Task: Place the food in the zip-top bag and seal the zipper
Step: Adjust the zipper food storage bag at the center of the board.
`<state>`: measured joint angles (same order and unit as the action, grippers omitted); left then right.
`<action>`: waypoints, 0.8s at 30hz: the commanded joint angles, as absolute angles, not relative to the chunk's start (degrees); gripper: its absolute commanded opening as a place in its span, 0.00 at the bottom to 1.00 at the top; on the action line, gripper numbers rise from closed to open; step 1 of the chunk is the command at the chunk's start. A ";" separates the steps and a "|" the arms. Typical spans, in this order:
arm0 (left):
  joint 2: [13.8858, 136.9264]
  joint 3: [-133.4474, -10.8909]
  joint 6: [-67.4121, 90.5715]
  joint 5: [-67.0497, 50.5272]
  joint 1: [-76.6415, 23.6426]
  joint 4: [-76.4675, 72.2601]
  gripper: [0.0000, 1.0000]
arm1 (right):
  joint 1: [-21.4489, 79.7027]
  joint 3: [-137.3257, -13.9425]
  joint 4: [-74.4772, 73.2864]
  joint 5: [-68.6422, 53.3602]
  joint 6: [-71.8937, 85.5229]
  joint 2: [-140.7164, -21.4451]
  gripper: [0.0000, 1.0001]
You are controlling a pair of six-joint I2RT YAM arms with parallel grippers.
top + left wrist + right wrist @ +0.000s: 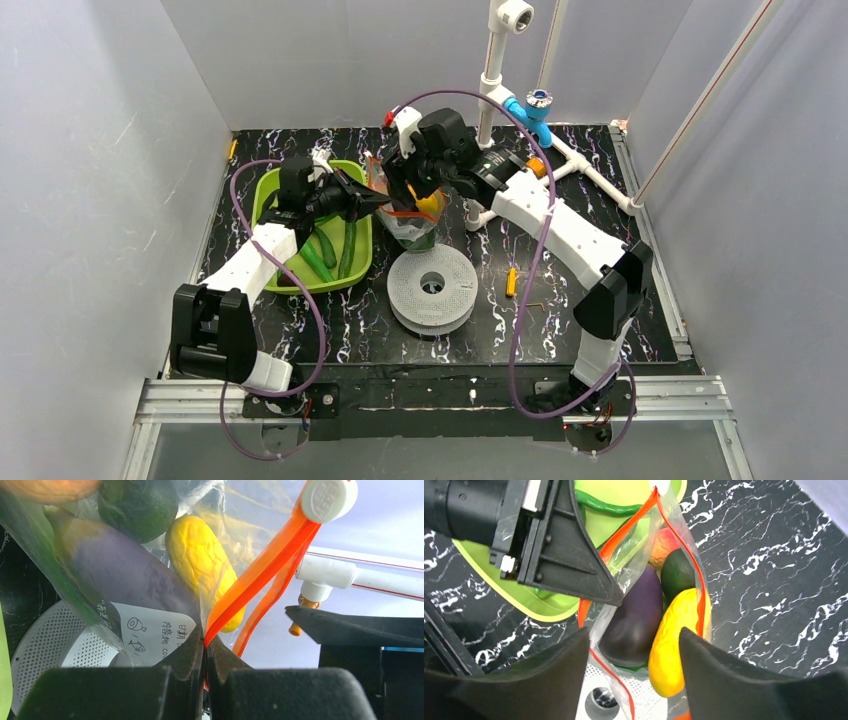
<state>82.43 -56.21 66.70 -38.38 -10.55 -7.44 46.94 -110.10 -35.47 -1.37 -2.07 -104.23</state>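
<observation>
The clear zip-top bag [408,228] is held up over the white perforated disc, its mouth open. Inside it I see the purple eggplant [634,615], the yellow piece [674,640], a dark green piece [676,572] and the orange-red fruit [664,542]. My left gripper [205,642] is shut on the orange-red zipper [250,580] at the bag's left edge; it also shows in the top view [372,200]. My right gripper [633,632] is open, its jaws standing either side of the bag's mouth over the eggplant and yellow piece; it also shows in the top view [418,190]. Long green peppers [335,250] lie in the tray.
A lime green tray [272,190] sits left of the bag. The white perforated disc [432,290] lies in front of the bag. A small yellow-orange stick [511,281] lies to the disc's right. White pipework with a blue fitting [525,105] stands at the back right.
</observation>
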 commanded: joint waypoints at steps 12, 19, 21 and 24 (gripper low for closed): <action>79.55 -55.94 64.54 -40.26 -10.35 -3.59 0.00 | 46.85 -96.29 -26.59 10.94 4.93 -92.02 0.83; 79.57 -55.91 65.55 -40.43 -10.36 -4.17 0.00 | 53.67 -81.58 -21.83 15.24 10.74 -82.88 0.81; 79.84 -56.26 65.57 -40.57 -10.32 -3.99 0.00 | 54.73 -77.88 -19.47 14.60 8.43 -80.64 0.82; 80.01 -56.74 65.58 -41.15 -10.32 -3.48 0.00 | 54.76 -75.65 -19.28 15.35 5.99 -79.25 0.83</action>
<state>82.17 -55.87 65.67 -38.82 -10.55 -4.89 54.63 -77.79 -25.31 12.91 8.63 -81.73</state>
